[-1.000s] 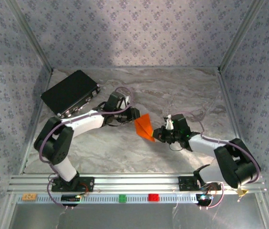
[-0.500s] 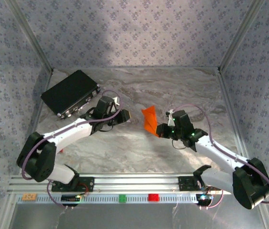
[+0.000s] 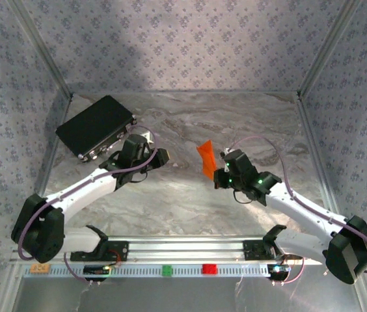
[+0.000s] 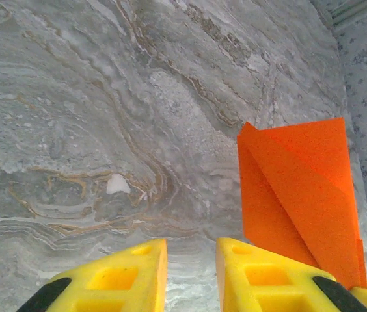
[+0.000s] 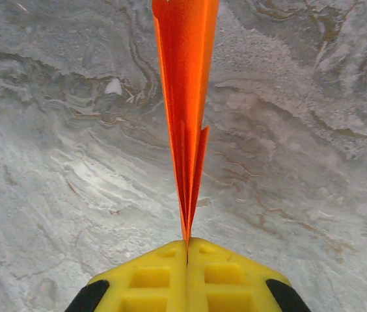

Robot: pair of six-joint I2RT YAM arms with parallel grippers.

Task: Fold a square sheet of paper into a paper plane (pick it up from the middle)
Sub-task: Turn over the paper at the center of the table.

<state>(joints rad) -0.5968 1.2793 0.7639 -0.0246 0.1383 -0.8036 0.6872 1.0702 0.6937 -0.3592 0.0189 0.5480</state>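
The paper plane [image 3: 205, 158], a bright orange folded sheet with a pointed end and a centre crease, stands on edge above the middle of the marbled table [image 3: 190, 205], pinched at its lower end by the right gripper [image 3: 217, 175]. In the right wrist view the two yellow fingers [image 5: 151, 279] are pressed together on the paper's [image 5: 185, 97] layered edges, which rise straight away from the gripper [image 5: 187, 246]. Nearest the camera in the top view, a small green block [image 3: 168, 270] and a small red block [image 3: 209, 268] sit on the metal strip in front of the arm bases. Farther in, the left gripper [image 3: 164, 157] hangs just left of the plane and apart from it; in its wrist view the jaws stand a narrow gap apart around nothing [image 4: 191, 260], with the folded orange paper [image 4: 300, 188] ahead and to the right. Beyond it, a black rectangular case [image 3: 96, 126] lies at the far left of the table, near the patterned wall [image 3: 183, 45].
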